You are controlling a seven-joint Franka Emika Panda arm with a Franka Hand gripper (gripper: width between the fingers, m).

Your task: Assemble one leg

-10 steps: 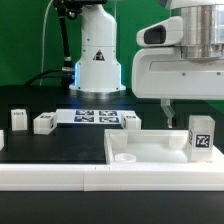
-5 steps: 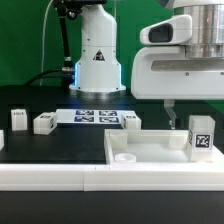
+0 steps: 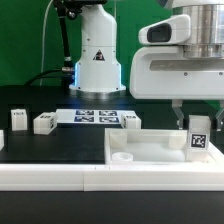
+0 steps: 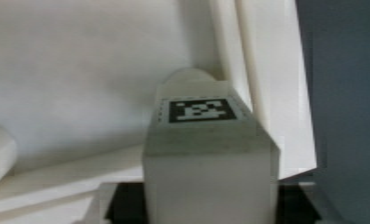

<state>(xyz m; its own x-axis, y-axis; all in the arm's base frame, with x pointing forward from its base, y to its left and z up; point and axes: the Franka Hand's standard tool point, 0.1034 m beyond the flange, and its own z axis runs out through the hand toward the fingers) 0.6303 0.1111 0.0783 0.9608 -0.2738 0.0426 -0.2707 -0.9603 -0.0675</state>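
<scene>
The leg (image 3: 199, 136), a small white block with a black-and-white tag, stands upright at the right end of the large white tray (image 3: 150, 148). My gripper (image 3: 198, 122) comes down over it, with one finger on each side of its top. In the wrist view the leg (image 4: 207, 140) fills the gap between the dark fingers (image 4: 125, 202), and the jaws press against its sides. The tray's inner wall (image 4: 253, 60) runs behind the leg.
Three more white blocks stand on the black table: two at the exterior view's left (image 3: 19, 120) (image 3: 43, 123) and one behind the tray (image 3: 131, 120). The marker board (image 3: 90, 117) lies between them. A round socket post (image 3: 122, 157) sits in the tray's left corner.
My gripper has closed its fingers on the leg. The leg has shifted slightly.
</scene>
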